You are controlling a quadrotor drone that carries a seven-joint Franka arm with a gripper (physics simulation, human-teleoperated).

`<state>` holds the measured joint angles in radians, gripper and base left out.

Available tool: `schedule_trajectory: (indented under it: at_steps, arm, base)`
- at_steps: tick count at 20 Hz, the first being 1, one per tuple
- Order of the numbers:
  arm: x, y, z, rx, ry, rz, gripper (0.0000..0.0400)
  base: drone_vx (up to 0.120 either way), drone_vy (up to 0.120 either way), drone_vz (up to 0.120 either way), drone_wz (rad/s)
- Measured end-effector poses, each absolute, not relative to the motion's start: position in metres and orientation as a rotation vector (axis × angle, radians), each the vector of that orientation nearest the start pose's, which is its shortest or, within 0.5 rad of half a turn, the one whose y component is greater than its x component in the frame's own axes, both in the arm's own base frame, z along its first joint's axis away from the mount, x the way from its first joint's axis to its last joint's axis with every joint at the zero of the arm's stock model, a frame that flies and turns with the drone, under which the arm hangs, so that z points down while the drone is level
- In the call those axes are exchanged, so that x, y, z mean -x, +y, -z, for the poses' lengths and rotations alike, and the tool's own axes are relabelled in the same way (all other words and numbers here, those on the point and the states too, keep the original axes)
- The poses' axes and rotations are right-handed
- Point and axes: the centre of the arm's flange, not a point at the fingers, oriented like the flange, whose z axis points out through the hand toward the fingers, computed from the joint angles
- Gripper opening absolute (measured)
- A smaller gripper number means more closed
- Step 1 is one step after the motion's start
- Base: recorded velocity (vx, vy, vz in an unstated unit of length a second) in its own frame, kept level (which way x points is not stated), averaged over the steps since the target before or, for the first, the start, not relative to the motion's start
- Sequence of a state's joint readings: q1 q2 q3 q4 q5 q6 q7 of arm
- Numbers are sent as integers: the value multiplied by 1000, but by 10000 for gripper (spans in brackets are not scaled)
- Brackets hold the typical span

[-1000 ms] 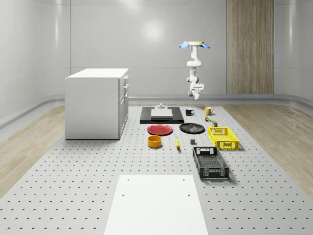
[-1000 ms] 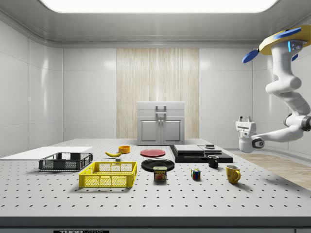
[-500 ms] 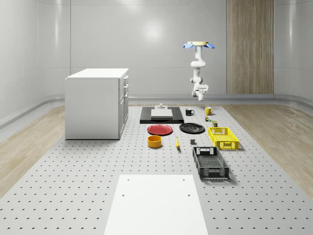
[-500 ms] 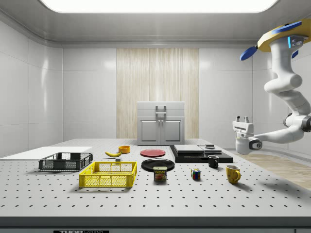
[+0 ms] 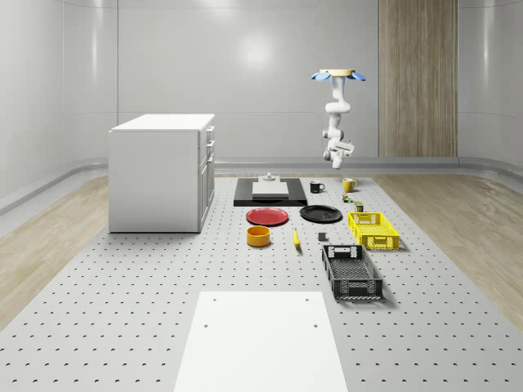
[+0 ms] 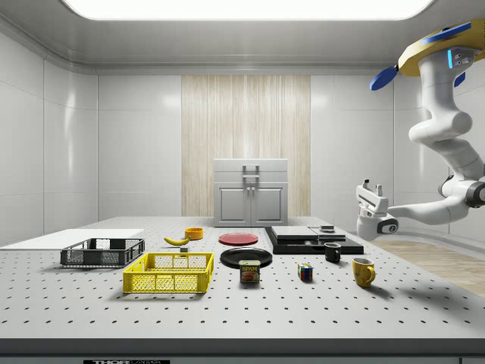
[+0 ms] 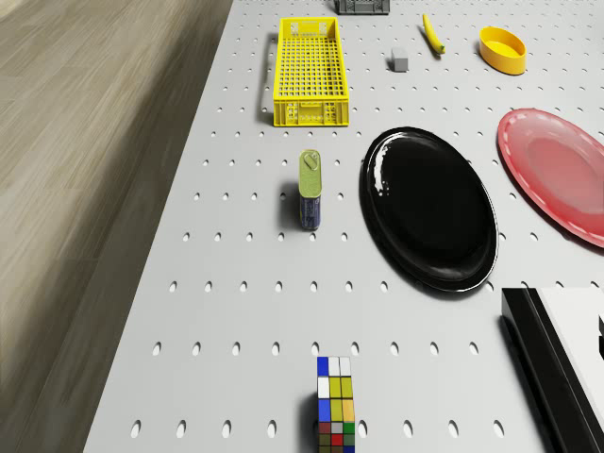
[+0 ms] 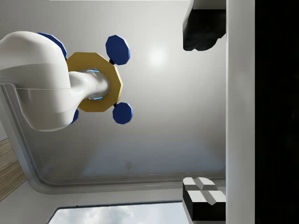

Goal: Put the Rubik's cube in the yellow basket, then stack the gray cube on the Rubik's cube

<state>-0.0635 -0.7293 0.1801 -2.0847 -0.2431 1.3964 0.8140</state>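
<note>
The Rubik's cube [image 6: 305, 271] sits on the table [image 6: 242, 311] between a SPAM tin [image 6: 250, 271] and a yellow mug [image 6: 363, 271] — well apart from the yellow basket [image 6: 169, 273]. The drone [image 6: 436, 54] hovers high above the table's far end; its gripper [image 6: 371, 186], fingers parted, points upward — empty.

bright even overhead light, soft shadows, wall glare, no blur.

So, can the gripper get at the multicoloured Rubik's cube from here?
Probably not yet: the gripper points upward, high above the table, while the multicoloured Rubik's cube sits unobstructed below it.
</note>
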Motion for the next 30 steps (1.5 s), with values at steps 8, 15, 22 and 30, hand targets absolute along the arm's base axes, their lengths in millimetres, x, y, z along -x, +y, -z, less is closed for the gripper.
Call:
schedule_trajectory:
  at_steps: [8, 15, 22, 30]
  arm:
    - [-303, 93, -625, 3752, 1571, 1202, 400]
    - [-306, 69, -521, 3447, 1495, 3554, 400]
    - [-307, 22, -494, -219, -100, -786, 400]
    - [-307, 5, -491, -52, -26, -785, 400]
  base:
    - [120, 0, -45, 0]
    - [120, 0, -103, 0]
    - [120, 0, -120, 0]
    - [120, 0, -120, 0]
